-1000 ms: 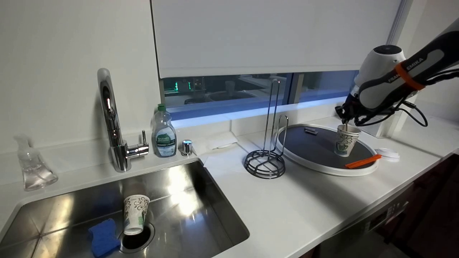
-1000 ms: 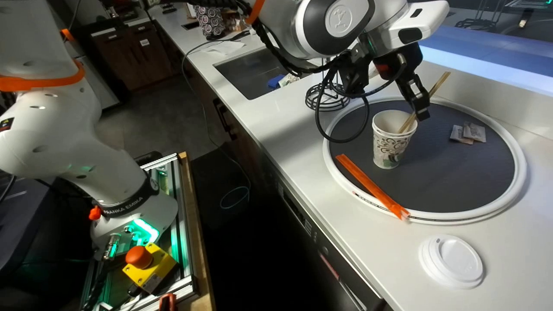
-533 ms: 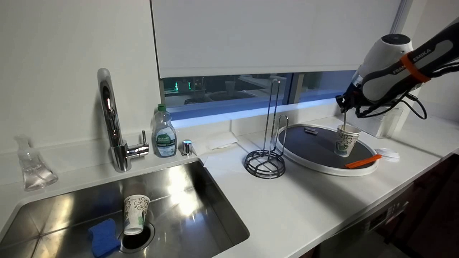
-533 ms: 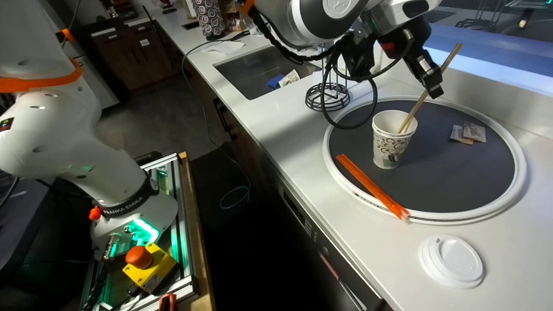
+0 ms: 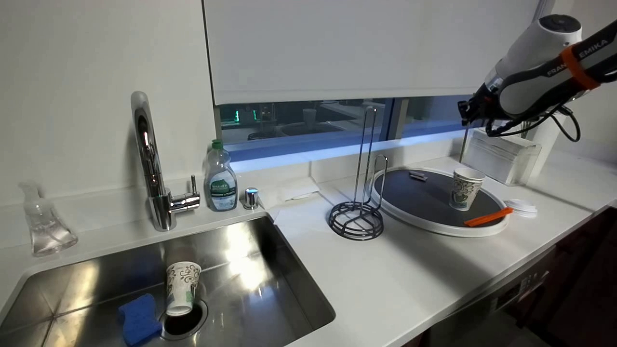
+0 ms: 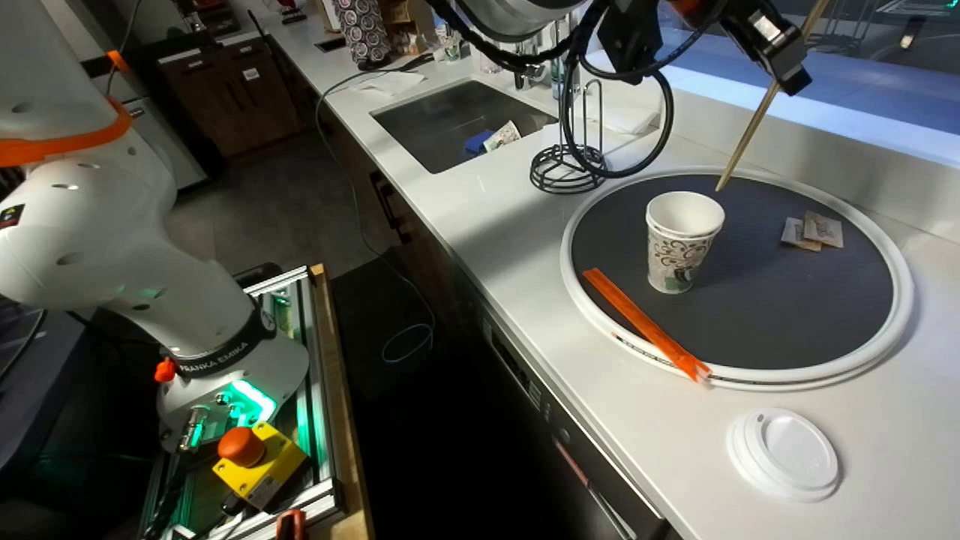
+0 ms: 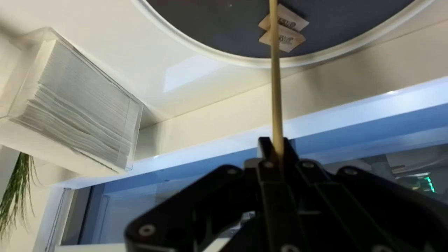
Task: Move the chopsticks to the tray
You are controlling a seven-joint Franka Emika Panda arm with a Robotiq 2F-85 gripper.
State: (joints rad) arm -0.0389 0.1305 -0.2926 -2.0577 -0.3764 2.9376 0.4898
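Observation:
The chopsticks [image 6: 754,124] are thin, straight pale wooden sticks. In both exterior views they hang below my gripper [image 6: 793,73], slanted in one and nearly upright in the other [image 5: 464,144]. In the wrist view the chopsticks [image 7: 275,87] are pinched between the fingertips [image 7: 275,145], so the gripper is shut on them. Their lower tips are in the air, above and behind the paper cup [image 6: 679,259], clear of its rim. The cup stands upright on the tray [image 6: 787,315], a large round dark grey dish with a white rim, also in an exterior view [image 5: 409,193].
An orange wrapper [image 6: 645,322] lies across the tray's rim. Small sachets [image 6: 814,230] lie on the tray. A white lid [image 6: 784,454] is beside it. A black wire stand [image 5: 356,221], a napkin holder [image 5: 501,154] and the sink [image 5: 289,294] are nearby.
My gripper has risen and moved toward the window side, lifting the chopsticks out of the cup. The cup, wrapper and sachets have not moved.

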